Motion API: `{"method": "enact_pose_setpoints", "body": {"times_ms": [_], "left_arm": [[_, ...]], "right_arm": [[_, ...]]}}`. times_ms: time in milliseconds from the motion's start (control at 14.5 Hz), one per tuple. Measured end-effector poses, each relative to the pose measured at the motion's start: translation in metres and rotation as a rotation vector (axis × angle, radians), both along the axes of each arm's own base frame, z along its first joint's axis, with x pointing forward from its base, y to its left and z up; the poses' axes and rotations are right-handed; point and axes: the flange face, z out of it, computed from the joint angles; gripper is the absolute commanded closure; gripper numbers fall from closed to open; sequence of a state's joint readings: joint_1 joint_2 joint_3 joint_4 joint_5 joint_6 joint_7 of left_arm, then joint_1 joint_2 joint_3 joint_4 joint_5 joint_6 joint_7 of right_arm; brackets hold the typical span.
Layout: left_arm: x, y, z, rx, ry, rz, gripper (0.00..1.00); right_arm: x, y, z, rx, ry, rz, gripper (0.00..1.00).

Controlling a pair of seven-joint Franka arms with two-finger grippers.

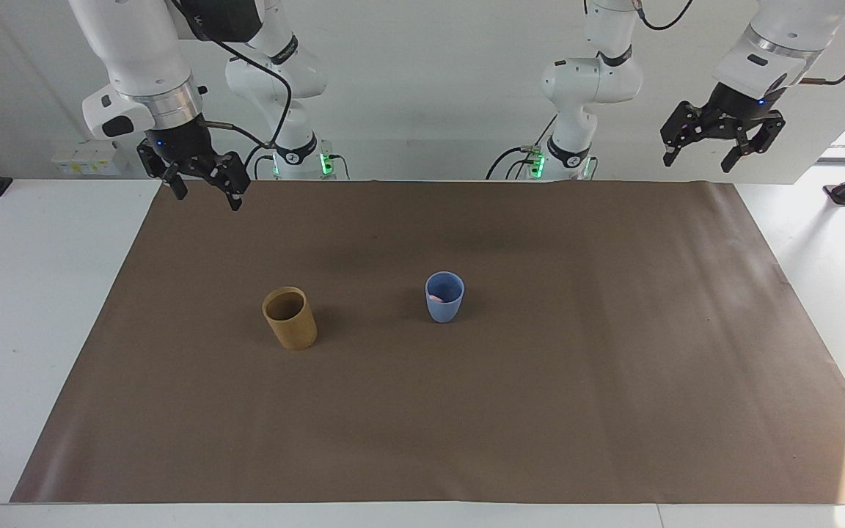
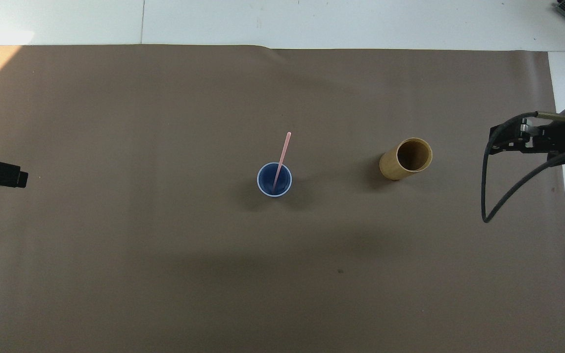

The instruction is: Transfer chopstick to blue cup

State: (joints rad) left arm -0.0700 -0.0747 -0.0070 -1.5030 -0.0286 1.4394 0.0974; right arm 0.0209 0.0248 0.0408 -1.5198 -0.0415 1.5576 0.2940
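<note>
The blue cup [image 1: 444, 297] stands upright in the middle of the brown mat. One pale-pink chopstick [image 2: 282, 153] stands in it, leaning on the rim away from the robots; in the facing view only its pink end [image 1: 435, 298] shows inside the cup. The cup also shows in the overhead view [image 2: 274, 180]. My right gripper [image 1: 206, 198] is open and empty, up in the air over the mat at the right arm's end. My left gripper [image 1: 708, 158] is open and empty, raised over the left arm's end of the table, where that arm waits.
A tan cylindrical cup [image 1: 290, 319] stands beside the blue cup, toward the right arm's end; it looks empty from above [image 2: 405, 159]. The brown mat [image 1: 540, 411] covers most of the white table. The right arm's cable [image 2: 488, 196] hangs over the mat's edge.
</note>
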Motion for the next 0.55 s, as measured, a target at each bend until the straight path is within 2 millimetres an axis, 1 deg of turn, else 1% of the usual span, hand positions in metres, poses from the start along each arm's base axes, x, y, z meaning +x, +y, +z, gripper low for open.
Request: {"method": "enact_pose_setpoints", "body": {"times_ms": [275, 550], "left_arm": [[0.0, 0.0, 0.0, 0.0, 0.0, 0.0, 0.0], [0.0, 0.0, 0.0, 0.0, 0.0, 0.0, 0.0]], "right_arm": [[-0.009, 0.002, -0.01, 0.015, -0.012, 0.002, 0.0], [-0.014, 0.003, -0.011, 0.025, -0.018, 0.002, 0.0]]}}
